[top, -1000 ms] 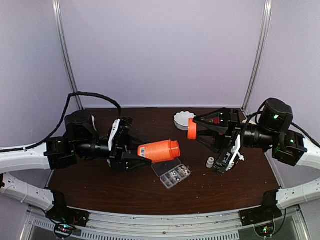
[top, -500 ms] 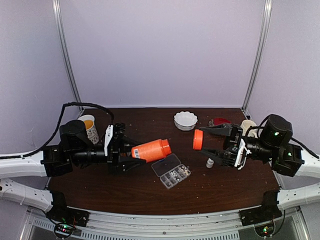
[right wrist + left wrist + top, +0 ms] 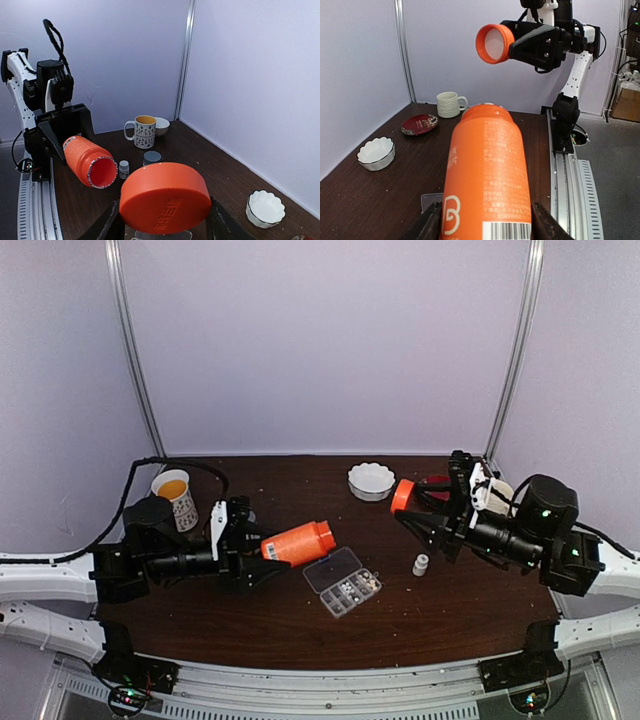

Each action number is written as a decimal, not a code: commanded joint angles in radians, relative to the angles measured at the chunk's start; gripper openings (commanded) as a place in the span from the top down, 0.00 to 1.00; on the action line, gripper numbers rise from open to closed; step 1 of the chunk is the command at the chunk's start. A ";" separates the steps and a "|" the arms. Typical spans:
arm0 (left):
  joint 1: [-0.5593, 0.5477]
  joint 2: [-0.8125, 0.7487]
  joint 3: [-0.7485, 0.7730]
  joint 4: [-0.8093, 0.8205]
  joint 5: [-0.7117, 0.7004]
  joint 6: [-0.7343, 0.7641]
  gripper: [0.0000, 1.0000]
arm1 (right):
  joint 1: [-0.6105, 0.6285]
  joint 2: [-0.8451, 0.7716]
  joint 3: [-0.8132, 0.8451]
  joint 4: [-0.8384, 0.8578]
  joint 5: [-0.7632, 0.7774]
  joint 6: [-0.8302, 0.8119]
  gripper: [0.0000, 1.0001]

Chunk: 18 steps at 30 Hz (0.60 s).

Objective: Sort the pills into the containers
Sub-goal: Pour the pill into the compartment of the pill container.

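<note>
- Desk (image 3: 200, 625) room: organizer box (image 3: 342, 583) lies between both arms, apart from side edges.
- Left claw (image 3: 260, 552) clamps tilted orange bottle (image 3: 300, 542).
- Right claw (image 3: 408, 503) grips orange cap (image 3: 401, 495).

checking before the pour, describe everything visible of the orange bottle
The orange bottle is a plastic-looking cylinder with pale print and a barcode label near its base. Its cap is off, in the right gripper; the open mouth has a silvery rim. The left gripper clamps its base end, holding it roughly level above the table, mouth facing the right gripper.

Clear plastic box (image 3: 342, 583), dark wooden table (image 3: 420, 622)
</note>
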 commanded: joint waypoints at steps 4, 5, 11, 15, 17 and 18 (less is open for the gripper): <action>-0.003 -0.017 0.042 0.101 0.016 0.005 1.00 | 0.005 0.093 0.076 -0.172 0.072 0.270 1.00; -0.003 -0.017 0.045 0.107 0.020 0.004 1.00 | 0.005 0.109 0.079 -0.169 0.059 0.279 1.00; -0.002 -0.023 0.062 0.146 0.039 -0.012 1.00 | 0.011 0.222 0.128 -0.174 -0.025 0.302 1.00; -0.002 -0.025 0.077 0.149 0.040 -0.010 1.00 | 0.037 0.284 0.158 -0.160 -0.046 0.300 1.00; -0.002 -0.019 0.083 0.147 0.041 -0.006 1.00 | 0.053 0.313 0.175 -0.154 -0.046 0.301 1.00; -0.003 -0.016 0.086 0.147 0.039 -0.005 1.00 | 0.066 0.326 0.183 -0.154 -0.047 0.303 1.00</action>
